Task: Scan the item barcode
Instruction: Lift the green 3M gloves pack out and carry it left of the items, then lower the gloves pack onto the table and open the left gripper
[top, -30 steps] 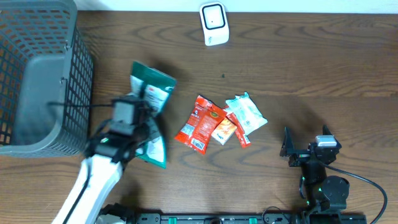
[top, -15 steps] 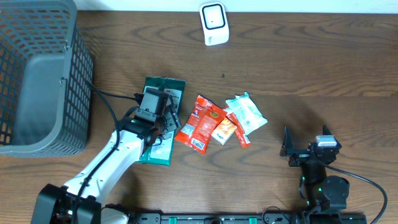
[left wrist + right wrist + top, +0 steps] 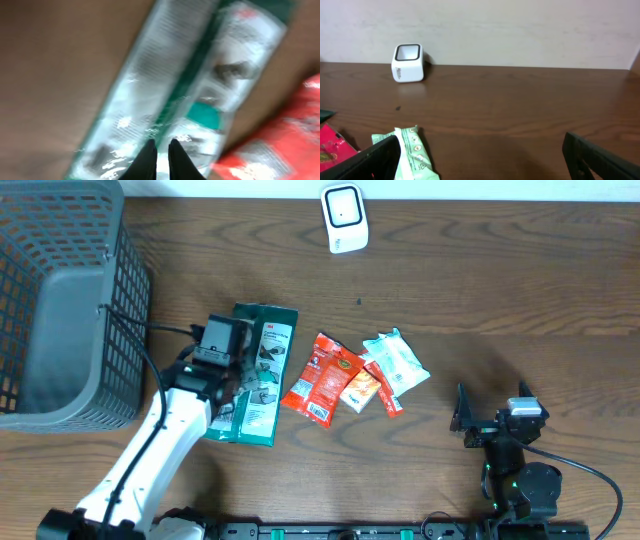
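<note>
A green and white package lies flat on the table, left of centre. My left gripper hovers over its left half, its fingers together with nothing between them. The blurred left wrist view shows the two dark fingertips almost touching above the package. The white barcode scanner stands at the table's far edge, also visible in the right wrist view as the scanner. My right gripper rests at the near right, jaws wide apart and holding nothing.
A red packet, an orange packet and a pale green packet lie overlapping just right of the package. A dark mesh basket stands at the far left, close to my left arm.
The green package went from tilted up in my left gripper to lying flat on the table. The left gripper let go, shifted left and shut again. The right arm stayed still.
</note>
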Motion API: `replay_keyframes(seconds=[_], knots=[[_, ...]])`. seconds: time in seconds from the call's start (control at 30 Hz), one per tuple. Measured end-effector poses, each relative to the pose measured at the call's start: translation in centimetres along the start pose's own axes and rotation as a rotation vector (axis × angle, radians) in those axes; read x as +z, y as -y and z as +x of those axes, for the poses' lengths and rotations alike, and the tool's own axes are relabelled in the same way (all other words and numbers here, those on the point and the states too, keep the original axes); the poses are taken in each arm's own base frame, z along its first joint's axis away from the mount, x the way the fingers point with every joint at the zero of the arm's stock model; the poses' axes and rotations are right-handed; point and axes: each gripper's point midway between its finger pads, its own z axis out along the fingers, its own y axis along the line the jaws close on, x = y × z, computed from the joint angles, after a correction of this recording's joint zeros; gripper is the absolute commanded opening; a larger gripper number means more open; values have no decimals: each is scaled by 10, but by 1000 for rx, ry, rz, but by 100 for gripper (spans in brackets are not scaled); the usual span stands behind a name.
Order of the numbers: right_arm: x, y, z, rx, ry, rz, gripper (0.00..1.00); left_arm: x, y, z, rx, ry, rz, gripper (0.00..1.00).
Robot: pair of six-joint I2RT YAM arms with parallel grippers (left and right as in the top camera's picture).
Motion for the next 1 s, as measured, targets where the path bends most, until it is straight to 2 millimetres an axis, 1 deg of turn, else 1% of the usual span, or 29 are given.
replay_keyframes(seconds=[0.1,0.23,0.3,0.47,0.57,0.7,0.87,1.0], knots=[[0,0,0,0,0,0,99,9,-22,2,-11,-31,-76,12],[0,0,0,0,0,0,99,24,-42,10,-23,-82,-147,13],[0,0,0,0,0,0,99,34,-49,17,-19,-124,-179,13],[0,0,0,0,0,0,99,56,-58,36,-5,-222,-233,14],[0,0,0,0,0,0,99,63,-56,46,-6,-268,-225,14],[0,0,0,0,0,0,99,64,-44,53,-24,-313,-150,17],[0,0,0,0,0,0,99,63,-27,61,-40,-363,-55,17],[0,0,0,0,0,0,99,63,-23,62,-43,-371,-31,17]])
